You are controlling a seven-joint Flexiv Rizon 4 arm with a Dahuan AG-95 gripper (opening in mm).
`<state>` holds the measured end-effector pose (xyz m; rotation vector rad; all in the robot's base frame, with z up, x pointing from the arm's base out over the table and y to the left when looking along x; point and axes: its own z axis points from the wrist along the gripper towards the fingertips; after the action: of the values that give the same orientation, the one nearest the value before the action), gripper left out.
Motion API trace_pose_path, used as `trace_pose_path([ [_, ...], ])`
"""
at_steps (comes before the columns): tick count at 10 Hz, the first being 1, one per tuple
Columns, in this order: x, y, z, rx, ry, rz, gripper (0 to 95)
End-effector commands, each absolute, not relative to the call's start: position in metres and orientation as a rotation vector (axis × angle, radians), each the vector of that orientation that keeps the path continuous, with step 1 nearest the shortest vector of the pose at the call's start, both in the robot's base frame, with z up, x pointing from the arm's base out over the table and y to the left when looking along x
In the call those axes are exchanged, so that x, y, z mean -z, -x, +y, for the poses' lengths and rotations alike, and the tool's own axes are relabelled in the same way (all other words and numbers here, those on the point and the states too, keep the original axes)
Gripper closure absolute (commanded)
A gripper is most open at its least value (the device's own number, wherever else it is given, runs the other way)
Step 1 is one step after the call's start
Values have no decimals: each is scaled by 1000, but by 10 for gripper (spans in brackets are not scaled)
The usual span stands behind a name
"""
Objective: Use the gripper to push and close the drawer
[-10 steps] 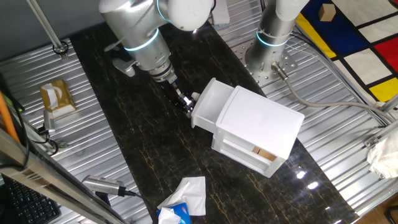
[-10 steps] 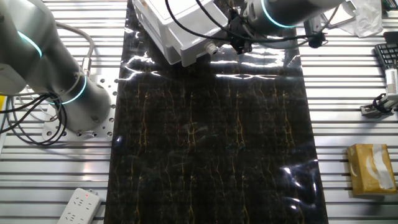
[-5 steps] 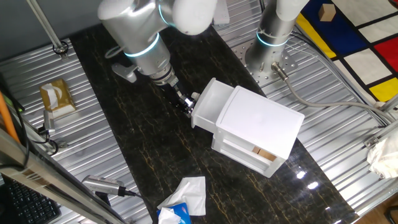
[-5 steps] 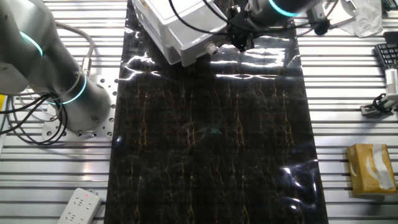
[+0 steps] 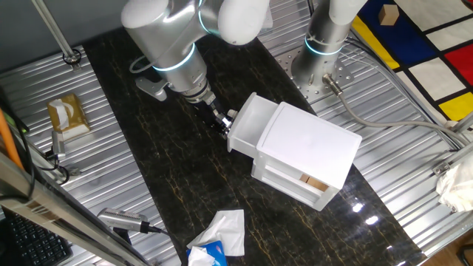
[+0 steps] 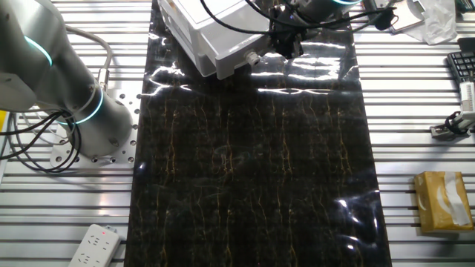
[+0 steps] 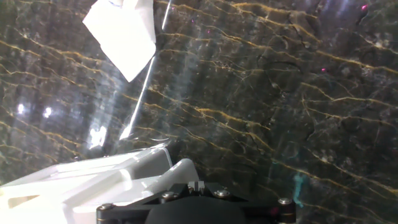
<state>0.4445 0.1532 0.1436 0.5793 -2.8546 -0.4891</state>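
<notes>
The white box-shaped drawer (image 5: pixel 247 127) stands pulled out, its inside bare. At its 9 o'clock, the narrow black two-finger gripper (image 5: pixel 222 123) meets the small white cylindrical knob (image 6: pixel 253 57) (finger spread: cannot tell). A lower knobless drawer (image 5: pixel 295 181) shows tan wooden blocks (image 5: pixel 313 182).

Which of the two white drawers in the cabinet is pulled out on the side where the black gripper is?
The upper white box-shaped drawer, with the small cylindrical knob, sticks out toward the gripper. The lower knobless drawer, showing tan wooden blocks, opens on another face.
</notes>
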Motion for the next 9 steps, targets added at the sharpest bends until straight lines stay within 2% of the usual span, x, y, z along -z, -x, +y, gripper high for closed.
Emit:
trace_pose_path([
  [1, -144, -444, 152, 490, -585, -2852, 950],
  [6, -144, -444, 152, 533, -575, -2846, 950],
  [9, -140, -433, 154, 665, -558, -2821, 950],
])
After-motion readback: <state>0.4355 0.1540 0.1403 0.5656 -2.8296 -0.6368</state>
